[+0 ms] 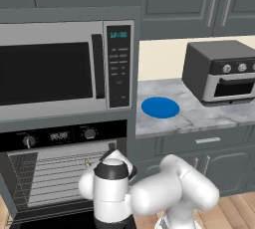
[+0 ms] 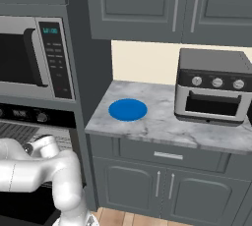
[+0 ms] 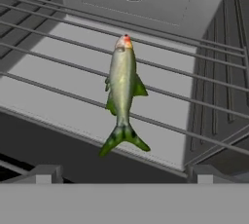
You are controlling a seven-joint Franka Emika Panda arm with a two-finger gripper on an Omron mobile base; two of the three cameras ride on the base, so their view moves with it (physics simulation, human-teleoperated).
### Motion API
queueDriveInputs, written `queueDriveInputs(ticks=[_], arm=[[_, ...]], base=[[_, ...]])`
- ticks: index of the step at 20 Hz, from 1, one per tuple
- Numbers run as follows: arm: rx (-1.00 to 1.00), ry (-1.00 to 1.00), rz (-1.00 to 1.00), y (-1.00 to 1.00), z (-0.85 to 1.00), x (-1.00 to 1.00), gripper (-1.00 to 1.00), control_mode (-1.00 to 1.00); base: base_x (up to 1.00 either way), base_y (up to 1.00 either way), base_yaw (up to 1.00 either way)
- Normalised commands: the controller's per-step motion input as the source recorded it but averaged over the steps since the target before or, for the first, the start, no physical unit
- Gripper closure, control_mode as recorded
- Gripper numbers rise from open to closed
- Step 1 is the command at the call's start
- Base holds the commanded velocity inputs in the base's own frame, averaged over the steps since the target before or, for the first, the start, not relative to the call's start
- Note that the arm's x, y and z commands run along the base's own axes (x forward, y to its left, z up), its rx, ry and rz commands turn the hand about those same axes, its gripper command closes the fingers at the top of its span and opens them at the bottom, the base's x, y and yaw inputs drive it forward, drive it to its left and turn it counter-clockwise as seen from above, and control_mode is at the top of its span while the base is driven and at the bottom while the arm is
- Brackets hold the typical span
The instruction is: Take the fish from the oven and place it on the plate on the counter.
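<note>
The fish (image 3: 122,91) lies on a wire rack (image 3: 58,67) inside the open oven (image 1: 60,173), head pointing toward the back wall and forked tail toward the front edge of the rack, and the gripper (image 3: 121,174) hangs just in front of that tail with its jaws spread wide and nothing between them. The two light grey fingertips (image 3: 46,174) stand one on each side of the tail, short of it and not touching. From the left base view the fish is a tiny pale speck (image 1: 86,163) on the rack near the arm's dark-capped wrist. Above the oven sits the silver microwave (image 1: 64,68), and to the right of it runs the marbled counter (image 2: 162,122) over dark grey cabinets (image 2: 147,185). The blue plate (image 2: 128,109) lies flat near the counter's left end, close to the front edge, with nothing on it. A toaster oven (image 2: 214,90) stands toward the counter's right end, against the cream back wall (image 2: 142,60), well apart from the plate. More grey cupboards (image 2: 162,4) hang above.
</note>
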Motion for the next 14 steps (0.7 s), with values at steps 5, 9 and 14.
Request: queueDriveInputs(ticks=[5, 9, 14], arm=[[0.00, 0.01, 0.00, 0.01, 0.06, 0.17, -1.00, -1.00], [0.00, 0.00, 0.00, 0.03, 0.00, 0.27, -1.00, -1.00], [0.00, 0.00, 0.00, 0.09, 0.03, 0.32, -1.00, -1.00]], base=[[0.00, 0.00, 0.00], [0.00, 0.00, 0.00], [0.00, 0.00, 0.00]])
